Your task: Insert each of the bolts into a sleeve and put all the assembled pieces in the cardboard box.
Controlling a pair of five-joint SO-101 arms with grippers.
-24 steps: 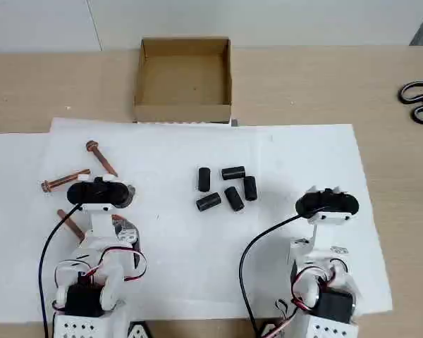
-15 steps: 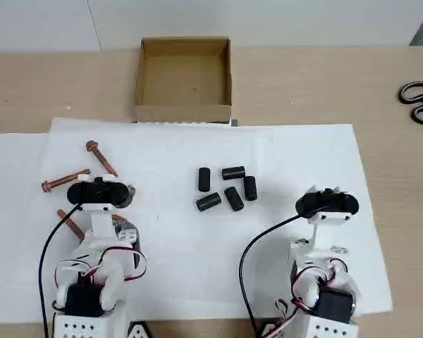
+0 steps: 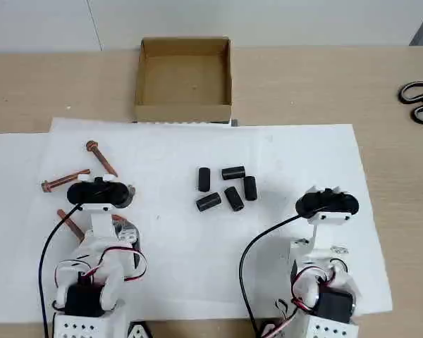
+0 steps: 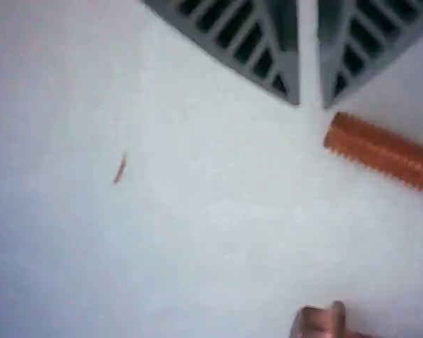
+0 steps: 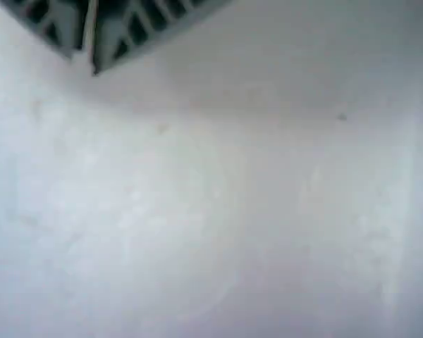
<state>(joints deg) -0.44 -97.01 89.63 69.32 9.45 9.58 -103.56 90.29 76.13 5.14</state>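
At least four copper bolts lie on the white paper at the left: one (image 3: 102, 158) farthest back, one (image 3: 65, 181) beside it, one (image 3: 70, 224) nearest the front, one partly hidden by my left arm. Several black sleeves (image 3: 225, 187) lie loose in the middle. The open cardboard box (image 3: 185, 111) stands behind them, with nothing in it. My left gripper (image 4: 309, 102) is shut with nothing in it, just above the paper, its tips close to a bolt's threaded end (image 4: 381, 151). A bolt head (image 4: 323, 322) shows nearby. My right gripper (image 5: 84, 63) is shut over bare paper, to the right of the sleeves.
White paper (image 3: 289, 148) covers the near part of the wooden table. Black scissors (image 3: 419, 101) lie at the far right edge. The left arm (image 3: 99, 193) stands among the bolts and the right arm (image 3: 326, 203) at the front right.
The left arm's wrist has shifted very slightly. The bolts, the sleeves and the right arm have not moved.
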